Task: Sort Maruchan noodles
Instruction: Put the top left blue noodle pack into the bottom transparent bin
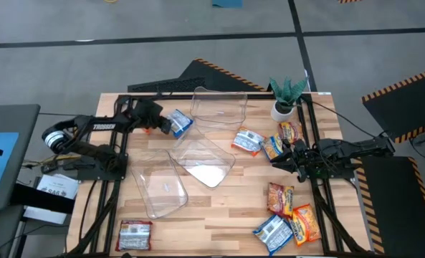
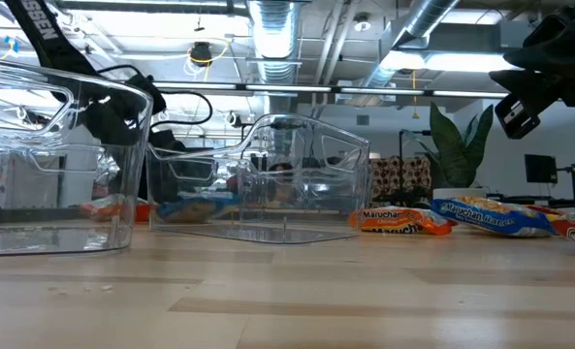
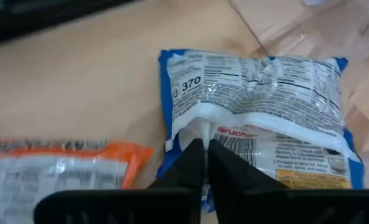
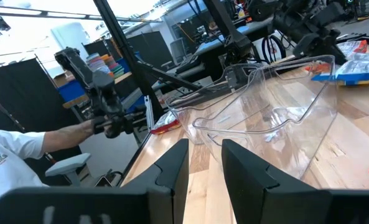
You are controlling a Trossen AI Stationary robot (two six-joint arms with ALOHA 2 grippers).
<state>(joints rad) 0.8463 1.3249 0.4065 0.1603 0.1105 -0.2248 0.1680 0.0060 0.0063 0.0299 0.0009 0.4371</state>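
My left gripper [image 1: 163, 123] is at the table's far left, shut on a blue-and-white noodle packet [image 1: 180, 123] whose printed back faces up [image 3: 259, 118]. An orange packet [image 3: 60, 168] lies on the table beside it. My right gripper [image 1: 281, 159] hovers open and empty at the right [image 4: 203, 163], near an orange packet [image 1: 273, 147] and a blue packet [image 1: 248, 140] that lie flat on the table. More packets lie at the near right [image 1: 280, 198] [image 1: 305, 222] [image 1: 272, 231], and a red-and-white one lies at the near left [image 1: 134, 233]. My left gripper pinches the raised back seam flap [image 3: 200, 127] of the blue-and-white packet between its two fingertips [image 3: 190, 158], near one end of the packet. The fingers come from the table's left side, slanting down. Whether the packet is clear of the table I cannot tell.
Three clear plastic bins stand mid-table: one at the far side [image 1: 219, 107], one in the middle [image 1: 201, 161], one toward the near left [image 1: 158, 188]. A potted plant [image 1: 287, 97] stands at the far right, with a packet [image 1: 290, 130] beside it. A person shows beyond the table [image 4: 22, 146].
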